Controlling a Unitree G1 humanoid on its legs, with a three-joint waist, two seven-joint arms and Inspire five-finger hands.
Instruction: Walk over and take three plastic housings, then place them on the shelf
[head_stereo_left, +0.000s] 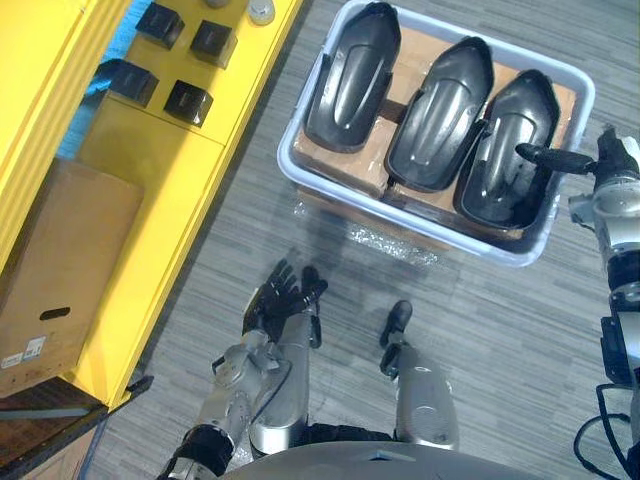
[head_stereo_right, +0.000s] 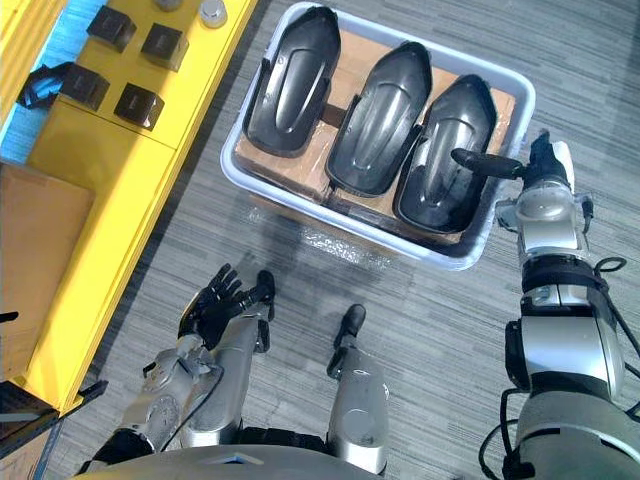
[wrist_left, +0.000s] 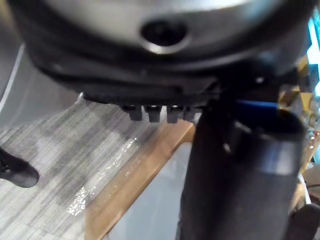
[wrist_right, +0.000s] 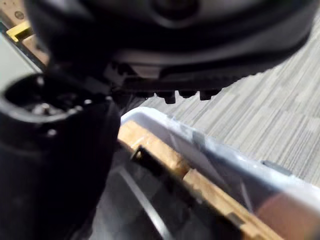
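Low and left of centre, left hand (head_stereo_left: 283, 300) hangs released, fingers spread; three black plastic housings (head_stereo_left: 440, 110) lie side by side in a white tub (head_stereo_left: 287, 158), upper middle; right hand (head_stereo_right: 540, 165) reaches over the rightmost one, open and empty; yellow shelf (head_stereo_left: 150, 160) upper left.

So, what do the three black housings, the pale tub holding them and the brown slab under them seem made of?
The three black housings: likely moulded plastic, semi-gloss, light streaks along their curves. The pale grey tub: probably plastic, smooth, with rounded rim. The brown slab: matt, flat, cardboard or fibreboard; I cannot tell which.
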